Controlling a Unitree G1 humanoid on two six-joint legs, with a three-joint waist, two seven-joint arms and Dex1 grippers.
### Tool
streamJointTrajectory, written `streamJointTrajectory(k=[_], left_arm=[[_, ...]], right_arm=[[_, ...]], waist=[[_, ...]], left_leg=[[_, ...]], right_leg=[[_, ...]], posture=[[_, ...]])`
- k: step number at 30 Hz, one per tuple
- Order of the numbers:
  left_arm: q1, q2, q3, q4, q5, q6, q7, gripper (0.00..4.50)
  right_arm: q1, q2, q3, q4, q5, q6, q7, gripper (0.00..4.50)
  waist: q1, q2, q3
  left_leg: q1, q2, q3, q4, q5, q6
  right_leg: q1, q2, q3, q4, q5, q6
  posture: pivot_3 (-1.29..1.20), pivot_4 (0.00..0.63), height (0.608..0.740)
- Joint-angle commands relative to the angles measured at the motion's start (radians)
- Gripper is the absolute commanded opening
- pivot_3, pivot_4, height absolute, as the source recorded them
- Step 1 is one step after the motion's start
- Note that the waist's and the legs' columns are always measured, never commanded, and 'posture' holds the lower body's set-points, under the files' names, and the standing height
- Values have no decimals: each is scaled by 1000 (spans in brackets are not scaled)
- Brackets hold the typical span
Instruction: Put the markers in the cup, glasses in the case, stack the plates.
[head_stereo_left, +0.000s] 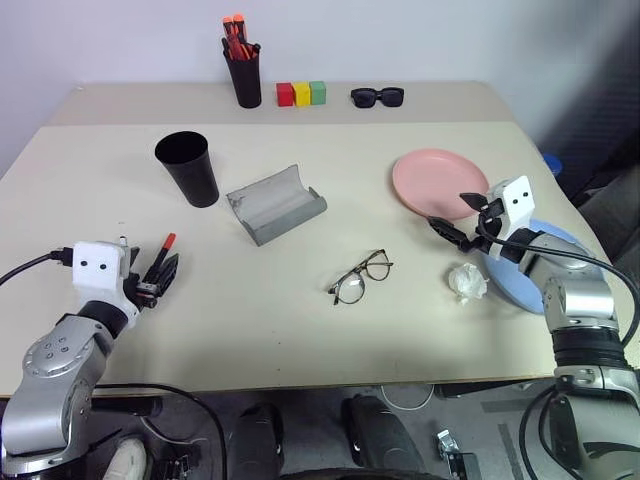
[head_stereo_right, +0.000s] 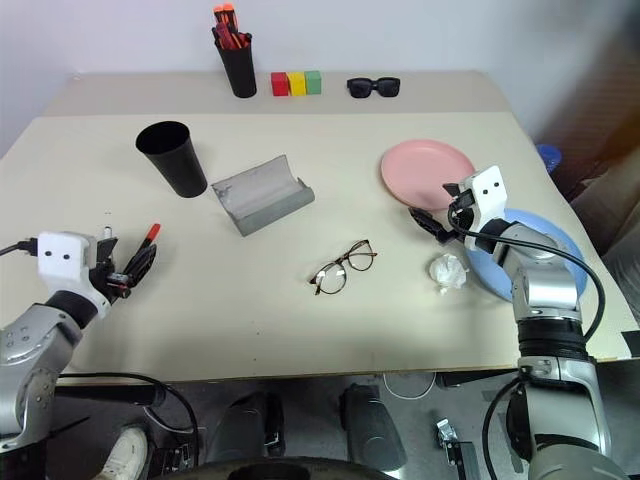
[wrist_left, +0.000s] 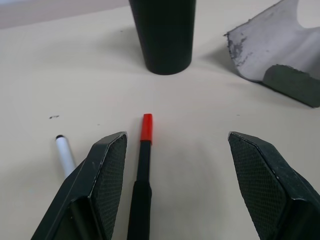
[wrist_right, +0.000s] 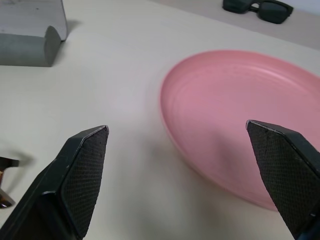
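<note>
Beige matte tabletop (head_stereo_left: 300, 330) meets a pale wall (head_stereo_left: 420, 40). Red-capped dark slim marker (wrist_left: 142, 170) lies flat between the spread fingers of the left gripper (wrist_left: 180, 175), ungrasped, near the tall black tapered cup (head_stereo_left: 188, 168). Right gripper (wrist_right: 185, 175) stands wide open at the salmon-pink round plate (wrist_right: 240, 125).

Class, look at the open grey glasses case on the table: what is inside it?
Nothing shows inside the case; the part of its hollow facing the head camera is bare grey lining. The glasses lie on the table, apart from it. The rest of the hollow is hidden.
</note>
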Motion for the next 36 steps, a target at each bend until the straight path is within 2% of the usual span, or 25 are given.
streamJointTrajectory(k=[1,11,18,19,22,25,31,36], left_arm=[[-8,3,11,-43,-7,-3,5,3287],[-71,-1,-19,-6,11,-11,25,3287],[-102,-13,-42,-19,25,79,86,3287],[-113,-17,-44,-24,23,99,99,3551],[-158,-27,-52,-33,21,194,151,4459],[-228,-46,-49,-1,37,321,229,4459],[-453,-35,-49,105,-13,777,261,4459],[-537,-42,-51,168,-9,944,249,4459]], right_arm=[[-32,0,4,-18,1,-14,5,4500],[-72,30,29,-26,-8,-21,-18,4500],[-86,91,76,-129,3,6,-28,4500],[-84,102,91,-156,2,16,-30,4500],[-75,131,150,-232,-16,33,-27,4500],[-57,173,198,-306,-9,62,-39,4500],[39,222,316,-523,-20,155,-63,4500],[95,223,351,-611,-27,195,-81,4500]], waist=[[1,0,0],[0,0,0],[-1,0,0],[-1,0,0],[0,0,0],[3,0,0],[23,-1,-1],[23,-1,-1]], left_leg=[[0,0,0,0,0,0],[0,0,0,0,0,0],[0,0,0,0,0,0],[0,0,0,0,0,0],[0,0,0,0,0,0],[0,0,-1,1,0,0],[0,0,-2,2,0,0],[0,0,-2,2,0,-1]], right_leg=[[0,0,0,0,0,0],[0,0,0,0,0,0],[0,0,0,1,0,0],[0,0,0,1,0,1],[0,0,0,1,0,1],[0,0,0,1,0,1],[0,1,-2,2,0,1],[0,1,-2,3,0,1]], posture=[[0,150,722],[0,150,722],[0,150,722],[0,150,722],[0,150,722],[0,150,722],[0,150,722],[0,150,722]])
